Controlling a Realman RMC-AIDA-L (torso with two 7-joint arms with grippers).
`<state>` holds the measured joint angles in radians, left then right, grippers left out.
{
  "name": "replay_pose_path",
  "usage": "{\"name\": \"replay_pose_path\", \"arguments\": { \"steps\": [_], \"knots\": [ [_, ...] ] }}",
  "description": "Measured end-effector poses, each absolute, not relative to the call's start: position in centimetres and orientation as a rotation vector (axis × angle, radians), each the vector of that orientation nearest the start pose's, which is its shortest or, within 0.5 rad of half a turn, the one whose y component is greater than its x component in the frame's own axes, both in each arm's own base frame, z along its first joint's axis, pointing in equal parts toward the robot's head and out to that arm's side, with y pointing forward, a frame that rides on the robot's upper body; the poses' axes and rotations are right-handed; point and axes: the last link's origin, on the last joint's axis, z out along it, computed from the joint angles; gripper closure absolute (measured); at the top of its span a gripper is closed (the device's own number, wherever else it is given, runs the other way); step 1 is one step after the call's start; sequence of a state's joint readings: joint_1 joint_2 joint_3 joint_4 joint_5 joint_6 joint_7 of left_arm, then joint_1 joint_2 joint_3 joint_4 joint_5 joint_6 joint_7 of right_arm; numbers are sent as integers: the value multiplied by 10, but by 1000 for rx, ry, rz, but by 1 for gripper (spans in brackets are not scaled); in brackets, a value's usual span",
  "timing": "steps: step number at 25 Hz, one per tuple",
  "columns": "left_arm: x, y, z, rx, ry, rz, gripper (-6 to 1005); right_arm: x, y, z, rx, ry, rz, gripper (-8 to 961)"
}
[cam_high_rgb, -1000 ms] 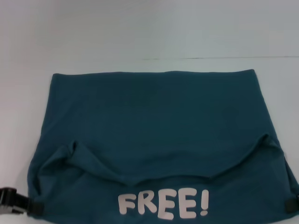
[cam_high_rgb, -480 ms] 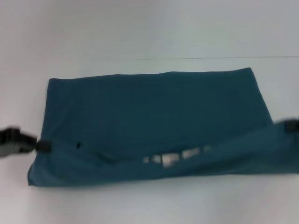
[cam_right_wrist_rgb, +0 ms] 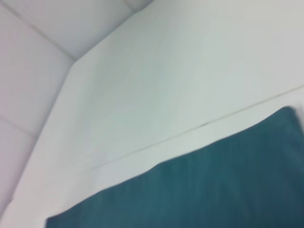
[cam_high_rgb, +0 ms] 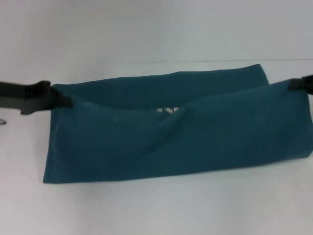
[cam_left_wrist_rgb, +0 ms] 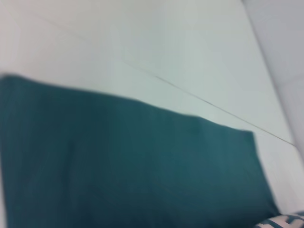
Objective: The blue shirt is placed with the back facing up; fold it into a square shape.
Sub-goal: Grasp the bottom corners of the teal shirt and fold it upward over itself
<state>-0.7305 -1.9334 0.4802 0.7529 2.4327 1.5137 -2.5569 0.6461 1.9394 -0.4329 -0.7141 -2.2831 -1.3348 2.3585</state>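
The blue shirt lies across the white table, its near edge lifted and carried over toward the far edge. A sliver of white lettering peeks out at the fold. My left gripper is shut on the shirt's lifted left corner. At the frame's right edge my right gripper is shut on the lifted right corner. The left wrist view shows plain teal cloth with a bit of lettering at a corner. The right wrist view shows teal cloth on the table.
The white table extends in front of and behind the shirt, with a thin seam line running across it past the shirt's far edge. A wall rises beyond the table's far corner.
Both grippers have lifted the shirt's near edge from the front of the table and carried it away from me toward the far edge. The "FREE!" lettering is now almost fully covered.
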Motion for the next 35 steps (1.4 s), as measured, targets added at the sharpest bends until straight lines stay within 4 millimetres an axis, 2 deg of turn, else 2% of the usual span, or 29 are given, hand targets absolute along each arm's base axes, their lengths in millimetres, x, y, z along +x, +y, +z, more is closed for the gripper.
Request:
{"name": "replay_pose_path", "arguments": {
  "steps": [6,13,19,24,35],
  "knots": [
    [-262,427,73,-1987,-1780,-415,965,290,426,85,-1900,1580,606,916],
    [-258,446,57,-1940,-1668,-383,965,276,455,70,-1831,1461,544,916],
    [-261,455,48,-1869,-1617,-392,964,271,472,51,-1798,1372,448,914],
    [-267,458,45,-1816,-1609,-403,964,271,480,48,-1755,1322,421,904],
    [-268,462,43,-1773,-1596,-422,963,251,494,37,-1768,1229,381,883]
  ]
}}
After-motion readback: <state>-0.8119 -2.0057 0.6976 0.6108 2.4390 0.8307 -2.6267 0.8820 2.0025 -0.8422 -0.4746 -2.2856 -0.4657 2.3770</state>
